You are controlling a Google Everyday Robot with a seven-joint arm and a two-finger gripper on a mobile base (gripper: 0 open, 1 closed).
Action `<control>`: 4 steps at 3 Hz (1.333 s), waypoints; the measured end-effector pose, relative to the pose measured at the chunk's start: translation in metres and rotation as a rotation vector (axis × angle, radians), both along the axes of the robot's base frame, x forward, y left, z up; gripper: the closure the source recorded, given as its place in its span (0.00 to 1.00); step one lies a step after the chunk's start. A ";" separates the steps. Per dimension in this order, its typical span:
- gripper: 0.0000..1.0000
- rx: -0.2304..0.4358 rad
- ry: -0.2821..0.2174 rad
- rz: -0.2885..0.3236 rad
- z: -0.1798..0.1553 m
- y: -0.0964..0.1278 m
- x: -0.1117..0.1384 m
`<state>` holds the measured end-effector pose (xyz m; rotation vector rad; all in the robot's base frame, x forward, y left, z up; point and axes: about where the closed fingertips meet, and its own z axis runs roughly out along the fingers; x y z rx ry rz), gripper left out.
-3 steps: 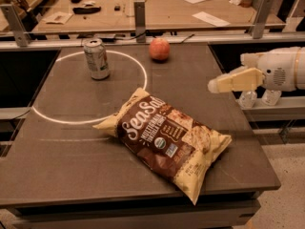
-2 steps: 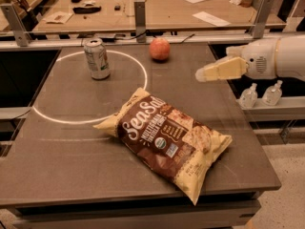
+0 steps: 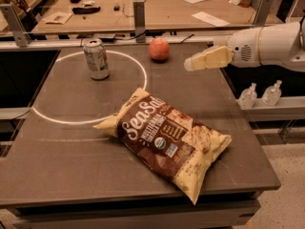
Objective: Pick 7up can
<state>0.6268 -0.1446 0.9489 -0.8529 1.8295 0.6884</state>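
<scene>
While claw (image 3: pixel 189 65) hovers beside apple (image 3: pixel 159 49), 7up can (image 3: pixel 96 59) beyond.

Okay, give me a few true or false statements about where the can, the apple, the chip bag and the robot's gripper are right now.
1. The silvery cylindrical 7up can stands upright inside the white circle. True.
2. The round red apple sits outside that circle. True.
3. The cream two-finger gripper is touching the can. False: it hangs in the air right of the apple.
4. The brown and yellow chip bag stands upright. False: it lies flat on the dark table.
</scene>
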 end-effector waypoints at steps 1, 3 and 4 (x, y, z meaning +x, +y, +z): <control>0.00 -0.021 -0.015 0.013 -0.002 0.014 -0.013; 0.00 0.034 -0.073 0.144 -0.023 0.096 -0.018; 0.00 0.078 -0.091 0.208 -0.033 0.134 -0.005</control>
